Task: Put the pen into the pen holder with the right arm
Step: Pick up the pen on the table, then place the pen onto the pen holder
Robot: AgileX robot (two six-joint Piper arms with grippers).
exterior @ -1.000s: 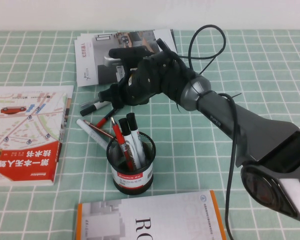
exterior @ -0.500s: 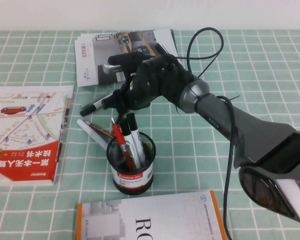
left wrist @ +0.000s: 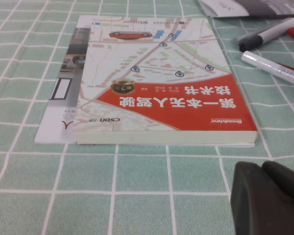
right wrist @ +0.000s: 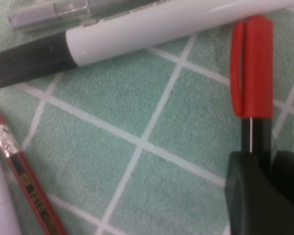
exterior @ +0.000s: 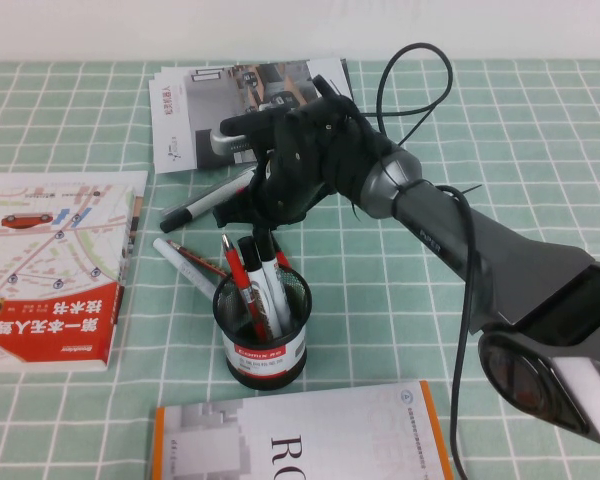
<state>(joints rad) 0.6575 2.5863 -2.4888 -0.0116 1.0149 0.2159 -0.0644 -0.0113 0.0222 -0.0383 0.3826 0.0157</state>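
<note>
Black right claw (right wrist: 264,181) pinches the slim red-capped black pen (right wrist: 252,83) above the green checked tabletop (exterior: 400,300), at 12 o'clock from the round black wire-mesh pen holder (exterior: 262,330). Markers already crowd that cup's rim. At 9 o'clock, the left claw (left wrist: 269,198) hovers beside a red-and-white book's (left wrist: 161,93) edge; it is shut and empty.

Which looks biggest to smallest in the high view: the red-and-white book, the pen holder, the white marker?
1. red-and-white book, at the left edge.
2. pen holder.
3. white marker, partly hidden by the right claw, which is shut on the pen.
The left claw sits near the book.
</note>
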